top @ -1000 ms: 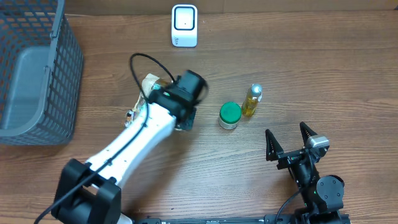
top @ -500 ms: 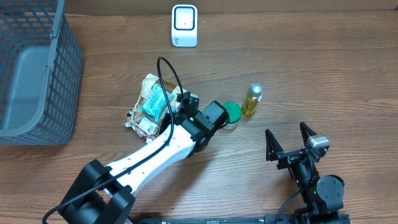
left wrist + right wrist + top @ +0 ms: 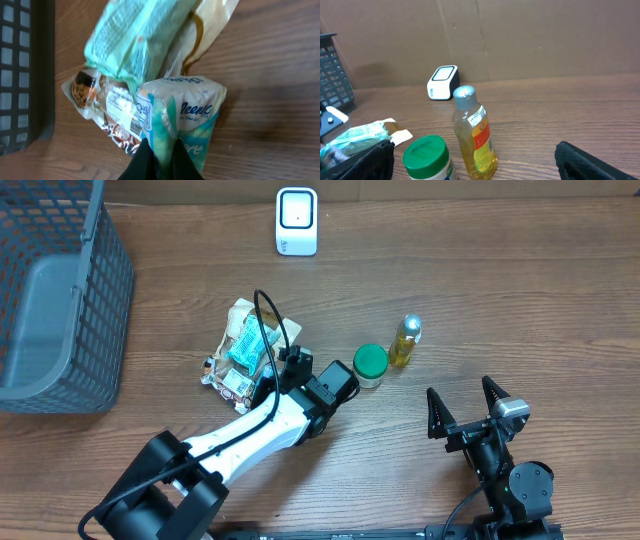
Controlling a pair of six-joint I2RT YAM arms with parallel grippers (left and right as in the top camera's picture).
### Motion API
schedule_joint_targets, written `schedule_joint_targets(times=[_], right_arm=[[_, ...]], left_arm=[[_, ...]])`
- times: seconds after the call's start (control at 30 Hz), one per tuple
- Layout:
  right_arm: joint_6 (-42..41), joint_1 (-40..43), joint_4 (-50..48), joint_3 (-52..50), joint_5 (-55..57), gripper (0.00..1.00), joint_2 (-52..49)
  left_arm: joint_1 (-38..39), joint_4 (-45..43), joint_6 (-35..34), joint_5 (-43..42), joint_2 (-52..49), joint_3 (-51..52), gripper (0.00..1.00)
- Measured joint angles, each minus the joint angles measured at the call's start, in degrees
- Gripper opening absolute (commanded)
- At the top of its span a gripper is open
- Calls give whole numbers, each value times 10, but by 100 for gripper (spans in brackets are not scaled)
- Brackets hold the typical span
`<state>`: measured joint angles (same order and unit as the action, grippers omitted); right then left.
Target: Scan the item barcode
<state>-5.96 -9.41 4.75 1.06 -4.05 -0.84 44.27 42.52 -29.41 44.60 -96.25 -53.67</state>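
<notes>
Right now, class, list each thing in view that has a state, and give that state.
left gripper: shut on the tissue pack
tissue pack: pinched at its edge
right gripper: open, empty
scanner: standing upright
green-lidded jar: upright, lid on
yellow bottle: upright, capped
snack packets: lying in a heap
basket: upright, nothing visible inside

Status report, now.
Left gripper shut on tissue pack beside snack bags. Right gripper open, idle. Scanner at far edge.

White scanner [image 3: 297, 222] at the far edge, snack packets [image 3: 240, 345] near green-lidded jar [image 3: 370, 364] and oil bottle [image 3: 406, 341], basket [image 3: 113, 285] at left
</notes>
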Motion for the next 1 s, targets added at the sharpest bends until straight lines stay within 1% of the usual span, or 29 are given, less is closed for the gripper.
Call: schedule_joint_targets(times=[0.4, 0.5, 0.53, 0.6, 0.63, 0.73, 0.9, 0.97, 1.0], right_arm=[[0, 0, 0, 0, 0, 100, 0], [0, 0, 0, 0, 0, 100, 0], [0, 0, 0, 0, 0, 100, 0], [0, 0, 0, 0, 0, 100, 0], [0, 0, 0, 0, 0, 100, 0], [0, 0, 0, 0, 0, 100, 0], [0, 0, 0, 0, 0, 100, 0], [0, 0, 0, 0, 0, 100, 0], [0, 0, 0, 0, 0, 100, 0]], left_arm=[[0, -6, 0, -31, -10, 5, 5], [0, -6, 2, -36, -10, 5, 13], [0, -6, 4, -37, -10, 5, 18], [0, -6, 9, -40, -10, 5, 32], [0, -6, 10, -41, -10, 5, 36], [0, -6, 10, -42, -10, 5, 45], [0, 0, 10, -42, -10, 5, 53], [0, 12, 11, -45, -10, 2, 58], [0, 18, 11, -47, -11, -2, 63]])
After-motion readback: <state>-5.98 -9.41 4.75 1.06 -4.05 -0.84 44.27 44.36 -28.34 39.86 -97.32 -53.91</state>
